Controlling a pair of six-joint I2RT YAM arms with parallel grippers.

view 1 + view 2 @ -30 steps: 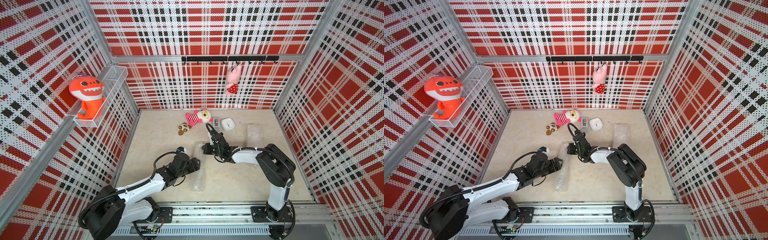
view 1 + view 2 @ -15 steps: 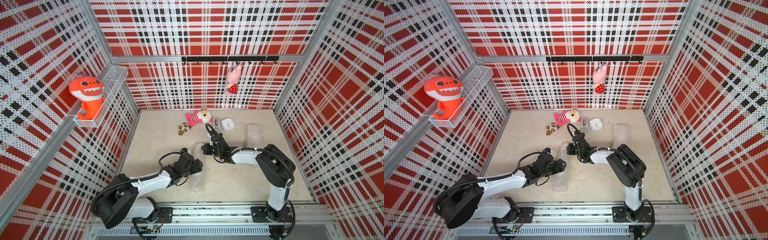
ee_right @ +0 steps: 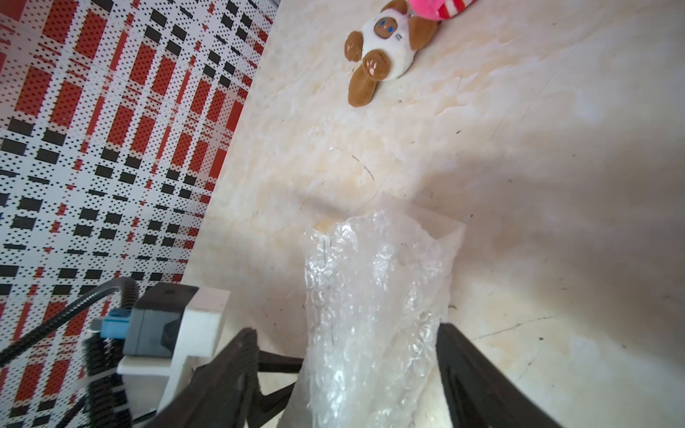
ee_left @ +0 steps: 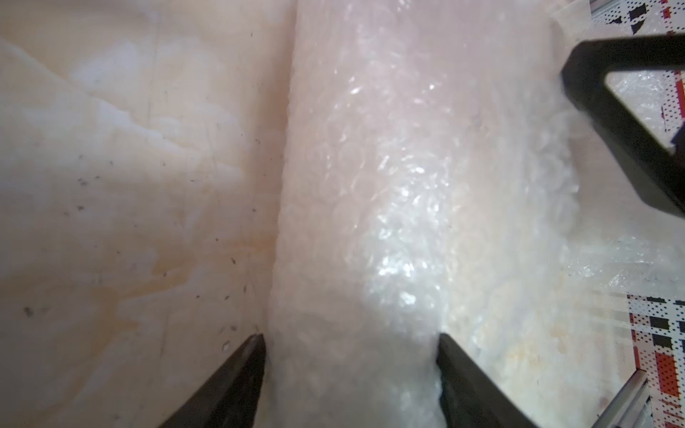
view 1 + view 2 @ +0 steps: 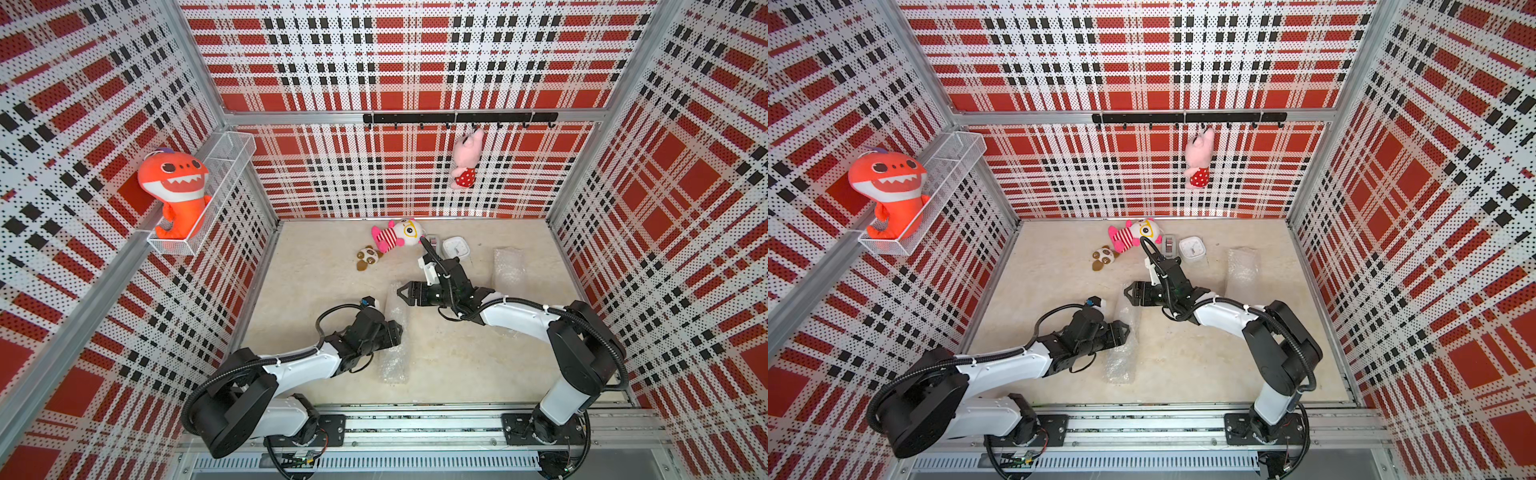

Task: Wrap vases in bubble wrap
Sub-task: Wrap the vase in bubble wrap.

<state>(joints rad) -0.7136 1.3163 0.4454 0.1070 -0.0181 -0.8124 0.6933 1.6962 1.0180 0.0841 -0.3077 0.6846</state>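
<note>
A long roll of bubble wrap point(image 5: 392, 361) point(image 5: 1121, 359) lies on the beige table, one end pointing at the back wall. My left gripper point(image 5: 398, 332) point(image 4: 352, 341) is open and straddles the roll's middle point(image 4: 370, 222), a fingertip at each side. My right gripper point(image 5: 400, 293) point(image 3: 348, 333) is open over the roll's far end point(image 3: 374, 296); the crinkled wrap lies loose between its fingers, with a gap on one side. A second bundle of bubble wrap point(image 5: 509, 270) point(image 5: 1241, 270) lies at the back right. The vases are hidden.
Near the back wall lie a white square clock point(image 5: 455, 248), a pink striped plush point(image 5: 392, 236) and a small brown plush point(image 5: 368, 257) point(image 3: 381, 55). An orange shark plush point(image 5: 176, 195) sits on a wire wall shelf. A pink plush point(image 5: 465, 160) hangs from the hook rail.
My right gripper went from shut to open, letting go of the wrap's far end. My left arm came down over the roll and its jaws narrowed a little.
</note>
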